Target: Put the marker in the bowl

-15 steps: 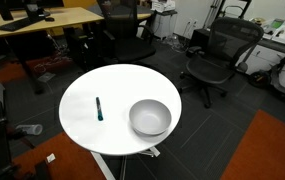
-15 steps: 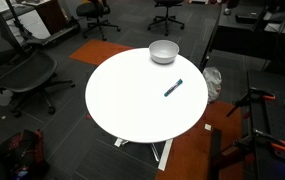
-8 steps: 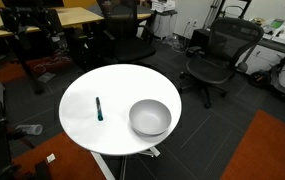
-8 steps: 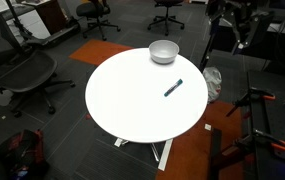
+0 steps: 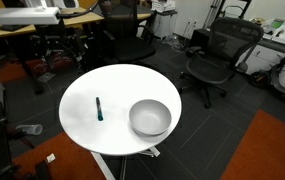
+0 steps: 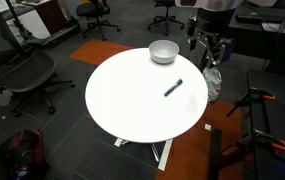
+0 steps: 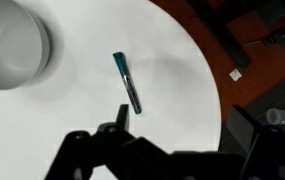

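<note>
Gripper: your black two-finger gripper [image 7: 172,152] is the closest thing in the wrist view. Its fingers stand wide apart and hold nothing. In an exterior view the gripper [image 6: 210,47] hangs up in the air near the table's edge.
Marker: the short, thin teal-and-black marker [image 7: 127,82] lies flat on the round white table [image 7: 177,70], all by itself. It is well apart from the gripper and from the bowl too. Both exterior views show the marker [image 5: 98,108] [image 6: 173,88] out on the bare table top.
Step now: I think you are just starting, so first you must reach the marker.
How to do it well: bring the gripper over the middle of the marker. Turn it so the fingers come down on the marker's two long sides, not on its ends. Go down slowly, because the marker is thin and lies low. It may roll if you bump it.
Bowl: the round, smooth, light-grey bowl [image 7: 12,45] sits past the marker, near the table's rim. It looks empty, in both exterior views too [image 5: 150,117] [image 6: 163,51].
Far away: black office chairs [image 5: 217,55] stand on the dark floor behind the table.
</note>
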Available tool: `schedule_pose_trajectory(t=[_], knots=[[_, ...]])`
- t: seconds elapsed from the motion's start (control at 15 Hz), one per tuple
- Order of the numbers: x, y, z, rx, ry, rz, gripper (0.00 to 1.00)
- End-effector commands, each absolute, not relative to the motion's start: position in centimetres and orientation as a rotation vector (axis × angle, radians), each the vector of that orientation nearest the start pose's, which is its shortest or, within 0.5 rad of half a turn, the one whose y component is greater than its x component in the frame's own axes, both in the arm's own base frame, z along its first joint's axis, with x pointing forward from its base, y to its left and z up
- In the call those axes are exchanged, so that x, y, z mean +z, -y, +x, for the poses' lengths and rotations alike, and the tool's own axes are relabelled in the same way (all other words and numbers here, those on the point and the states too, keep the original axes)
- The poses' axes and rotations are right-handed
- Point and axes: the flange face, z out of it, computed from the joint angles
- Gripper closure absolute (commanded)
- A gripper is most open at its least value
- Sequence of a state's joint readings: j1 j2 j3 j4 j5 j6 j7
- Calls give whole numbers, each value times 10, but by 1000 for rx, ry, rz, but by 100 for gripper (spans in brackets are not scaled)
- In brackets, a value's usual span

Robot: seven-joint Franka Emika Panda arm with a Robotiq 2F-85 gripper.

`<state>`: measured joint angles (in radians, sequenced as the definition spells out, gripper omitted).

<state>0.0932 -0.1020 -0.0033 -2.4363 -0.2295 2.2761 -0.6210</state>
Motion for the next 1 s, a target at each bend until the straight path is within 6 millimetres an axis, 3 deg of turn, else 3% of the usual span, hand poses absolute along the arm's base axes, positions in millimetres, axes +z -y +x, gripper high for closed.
schedule_pose_trajectory(t=[0.0, 0.07, 0.27, 0.53, 0.93], knots=[[314, -16, 476, 93, 1391, -2947, 0], [324, -26, 472, 132, 1381, -2969, 0], [310, -17, 475, 132, 1372, -2962, 0], [310, -16, 477, 132, 1378, -2959, 0], [294, 4, 493, 155, 1533, -2854, 0]])
